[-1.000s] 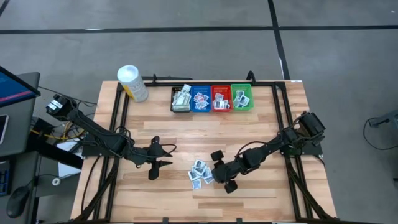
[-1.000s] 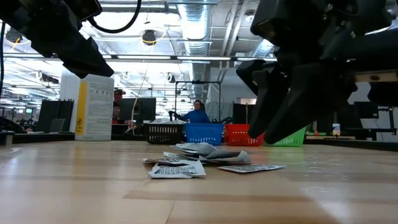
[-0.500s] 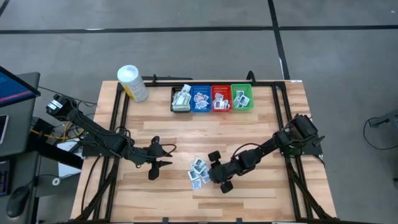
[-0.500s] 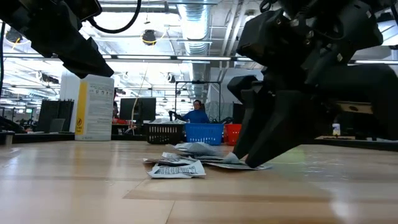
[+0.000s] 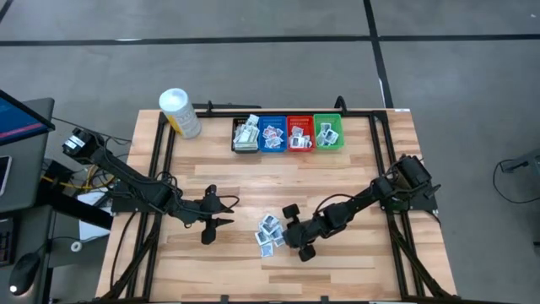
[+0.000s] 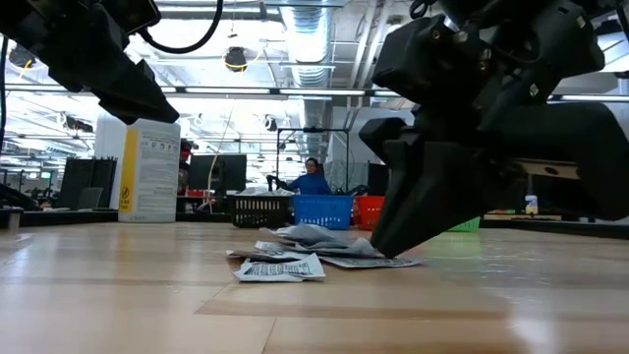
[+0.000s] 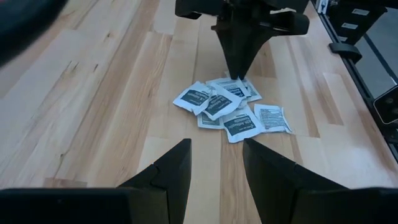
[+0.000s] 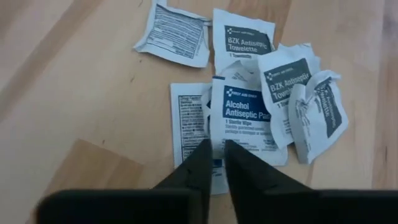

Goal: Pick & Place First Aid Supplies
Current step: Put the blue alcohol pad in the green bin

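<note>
Right tool [image 8: 214, 163] pinching alcohol pad packet [image 8: 245, 118] edge in pile, left tool [image 7: 216, 165] apart, bare table [image 7: 93, 93] around.

The wooden table [image 5: 354, 160] carries scattered packets [image 5: 270, 234], 4 bins [image 5: 288, 133] and a tub [image 5: 180, 112].

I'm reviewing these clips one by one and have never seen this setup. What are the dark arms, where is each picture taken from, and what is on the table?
Two robot arms work at a wooden table, each ending in a two-finger pincer. One picture looks straight down, one looks level across the tabletop, and one comes from each wrist. Small first aid packets lie in a loose pile. At the far edge stand four bins already holding packets, and a white tub. The right pincer is down at the pile, fingers nearly shut on the edge of an alcohol antiseptic pad. The left pincer waits open, beside the pile, holding nothing.
</note>
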